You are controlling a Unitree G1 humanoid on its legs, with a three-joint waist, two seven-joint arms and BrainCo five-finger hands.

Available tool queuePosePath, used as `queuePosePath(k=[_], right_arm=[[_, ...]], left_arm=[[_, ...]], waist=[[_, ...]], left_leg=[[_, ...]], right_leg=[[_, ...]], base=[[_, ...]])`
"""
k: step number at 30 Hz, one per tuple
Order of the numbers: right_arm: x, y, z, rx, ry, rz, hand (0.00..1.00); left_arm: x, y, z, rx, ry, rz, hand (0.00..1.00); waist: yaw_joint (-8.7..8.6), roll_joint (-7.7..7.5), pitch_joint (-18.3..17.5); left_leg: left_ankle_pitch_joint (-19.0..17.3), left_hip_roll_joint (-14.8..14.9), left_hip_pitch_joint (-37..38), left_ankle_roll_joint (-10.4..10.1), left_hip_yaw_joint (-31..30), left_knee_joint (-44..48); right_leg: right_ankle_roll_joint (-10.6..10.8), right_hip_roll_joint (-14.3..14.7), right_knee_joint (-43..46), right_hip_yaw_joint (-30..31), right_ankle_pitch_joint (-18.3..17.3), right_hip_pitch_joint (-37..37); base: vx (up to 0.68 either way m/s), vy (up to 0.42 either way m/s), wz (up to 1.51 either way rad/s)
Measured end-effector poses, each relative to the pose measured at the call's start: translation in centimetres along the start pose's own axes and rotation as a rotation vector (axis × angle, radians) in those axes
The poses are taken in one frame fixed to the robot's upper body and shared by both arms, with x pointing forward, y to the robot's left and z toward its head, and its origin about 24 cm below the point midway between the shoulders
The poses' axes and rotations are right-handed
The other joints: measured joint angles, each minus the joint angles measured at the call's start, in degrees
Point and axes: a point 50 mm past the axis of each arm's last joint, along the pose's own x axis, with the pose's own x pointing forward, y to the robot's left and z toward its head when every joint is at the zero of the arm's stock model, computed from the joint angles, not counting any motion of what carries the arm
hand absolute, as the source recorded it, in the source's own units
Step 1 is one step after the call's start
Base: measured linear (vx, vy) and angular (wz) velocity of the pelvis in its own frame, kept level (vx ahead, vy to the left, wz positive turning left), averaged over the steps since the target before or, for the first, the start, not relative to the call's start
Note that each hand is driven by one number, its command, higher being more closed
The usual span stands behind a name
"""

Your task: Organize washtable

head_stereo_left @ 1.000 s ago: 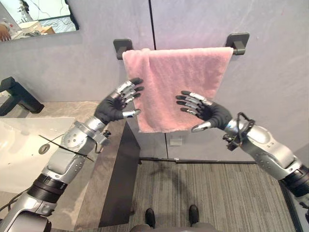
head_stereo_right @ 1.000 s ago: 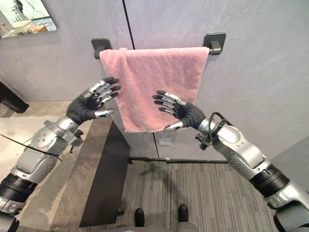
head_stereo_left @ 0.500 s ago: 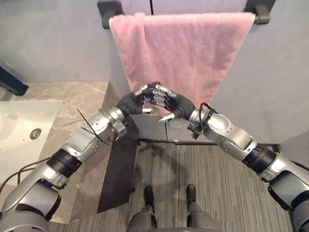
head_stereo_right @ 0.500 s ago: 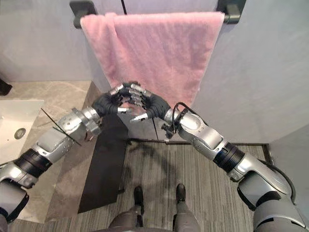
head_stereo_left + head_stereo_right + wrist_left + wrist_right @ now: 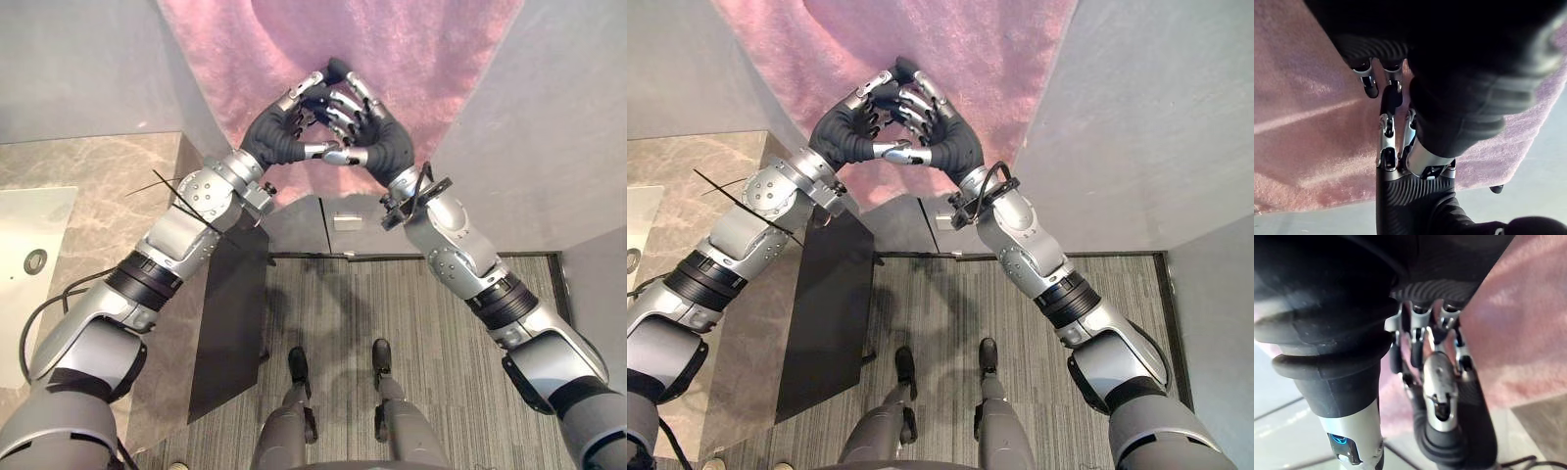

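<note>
A pink towel (image 5: 431, 59) hangs down the grey wall, its lower edge ending just behind my hands. My left hand (image 5: 279, 132) and right hand (image 5: 384, 147) meet in front of the towel's lower middle, fingers fairly straight, tips and thumbs touching each other. Neither hand has cloth pinched or curled in it. In the left wrist view the towel (image 5: 1303, 122) lies right behind the meeting fingers, with the right hand (image 5: 1405, 205) reaching in from the opposite side. The right wrist view has the left hand (image 5: 1449, 431) against the towel (image 5: 1518, 323).
A marble counter (image 5: 88, 186) with a white basin (image 5: 29, 220) and its drain (image 5: 35, 260) lies at the left. The counter's dark side panel (image 5: 230, 323) drops to a striped carpet floor (image 5: 441, 392). Grey wall (image 5: 549, 147) stands to the right of the towel.
The hands, first apart at the towel's two sides, have come together and moved down against its lower middle. The camera has tilted down; the towel bar has left the picture.
</note>
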Motion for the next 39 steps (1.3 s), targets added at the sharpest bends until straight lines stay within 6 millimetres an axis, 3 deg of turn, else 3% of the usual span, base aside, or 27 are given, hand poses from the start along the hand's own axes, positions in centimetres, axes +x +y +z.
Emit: queuePosePath(k=[6, 10, 16, 21, 25, 30, 33, 36, 39], right_arm=[[-0.7, -1.1, 0.3, -0.032, -0.010, -0.042, 0.00], [-3.4, -3.2, -0.7, -0.029, 0.034, -0.144, 0.00], [-10.1, -8.4, 0.4, -0.088, 0.052, -0.395, 0.00], [-16.5, -10.2, 1.0, -0.118, 0.086, -0.572, 0.00], [-20.8, -10.8, 1.2, -0.128, 0.121, -0.683, 0.00], [-26.2, -10.8, 1.6, -0.114, 0.096, -0.871, 0.00], [-29.0, -9.8, 1.3, -0.080, 0.058, -0.981, 0.00], [-31.9, -6.7, 0.3, -0.008, 0.000, -1.089, 0.00], [-33.6, -4.7, -0.9, 0.052, -0.017, -1.179, 0.00]], left_arm=[[-0.1, 1.8, 1.1, -0.003, -0.064, 0.114, 0.00], [-2.3, 2.8, 0.5, -0.009, -0.067, 0.205, 0.00], [-9.2, 3.1, -1.9, -0.005, 0.011, 0.343, 0.00], [-15.2, 4.1, -3.7, -0.017, 0.143, 0.502, 0.00], [-18.1, 2.5, -4.4, -0.072, 0.197, 0.512, 0.00], [-21.0, 1.2, -5.7, -0.144, 0.262, 0.565, 0.00], [-22.5, -0.1, -6.6, -0.225, 0.277, 0.617, 0.00], [-23.9, -3.3, -7.1, -0.389, 0.249, 0.637, 0.00], [-24.4, -5.6, -8.1, -0.513, 0.254, 0.684, 0.00]], waist=[[-0.25, -0.92, 0.67], [-1.02, -1.02, 0.74], [-1.36, -1.02, 0.74], [-2.54, -1.11, 0.69], [-2.76, -0.95, 0.43], [-2.92, -1.04, -2.13], [-2.99, -0.90, -4.38], [-4.11, -0.77, -6.46], [-4.70, -0.90, -7.68]], left_leg=[[-0.06, 0.06, 0.92, -0.08, 1.27, 0.00], [-0.28, 0.13, 2.49, -0.30, 1.32, 0.00], [-0.58, 0.10, 4.01, -0.67, 0.90, 0.00], [-1.01, 0.07, 4.52, -0.71, -0.87, 0.00], [-1.17, -0.43, 5.49, -0.47, -1.77, 0.00], [-1.26, -0.92, 6.22, -0.33, -3.61, 0.00], [-1.49, -0.91, 7.34, -0.02, -4.39, -0.01], [-1.93, -0.90, 8.47, -0.14, -5.32, 0.00], [-2.03, -0.85, 9.07, -0.14, -5.25, 0.00]], right_leg=[[-0.10, 0.27, 0.00, 0.97, 0.39, 0.23], [-0.08, 0.31, -0.01, 1.06, 0.32, 1.79], [0.33, 0.31, -0.04, 0.83, -0.70, 3.54], [0.35, 0.17, -0.04, -0.14, -1.05, 4.77], [1.07, -0.39, -0.06, -1.12, -1.64, 6.30], [1.23, -0.62, -0.12, -2.94, -2.47, 8.12], [1.46, -0.60, -0.23, -3.61, -3.19, 9.69], [1.86, -0.62, -0.26, -4.58, -4.13, 11.33], [1.89, -0.60, -0.27, -4.51, -4.18, 11.93]], base=[[-0.05, 0.012, -0.09], [-0.06, 0.016, -0.01], [-0.09, 0.015, 0.03], [-0.08, 0.018, 0.12], [-0.07, 0.027, 0.14], [-0.06, 0.019, 0.20], [-0.02, -0.005, 0.16], [-0.02, -0.006, 0.16], [0.00, -0.002, 0.02]])
